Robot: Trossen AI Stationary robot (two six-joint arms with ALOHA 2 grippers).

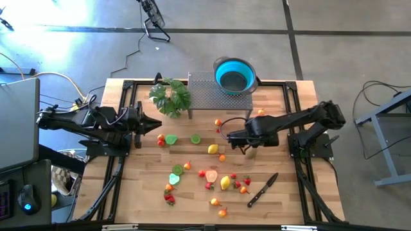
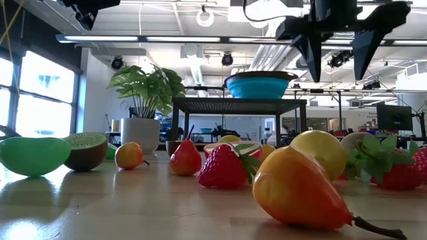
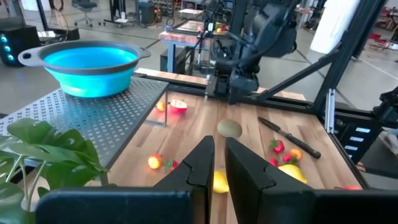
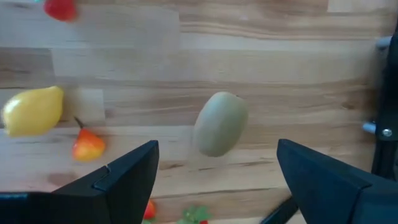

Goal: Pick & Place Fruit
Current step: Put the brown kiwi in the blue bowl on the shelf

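My right gripper sits a bit right of table centre, jaws spread wide and released, holding nothing. In its wrist view the brown kiwi lies on the wood between the two fingers, touching neither. A yellow lemon and a small orange fruit lie off to one side of it.

My left gripper is at 9 o'clock of the table, near the leafy plant, fingers pinched together, empty.

Rest of the fruit is scattered on the table from centre toward 6 o'clock: a lime and a green half near centre, a strawberry lower down, another lemon beside it. Knife at about 5 o'clock. Blue bowl on the metal rack at 12 o'clock; I can't see any fruit in it.
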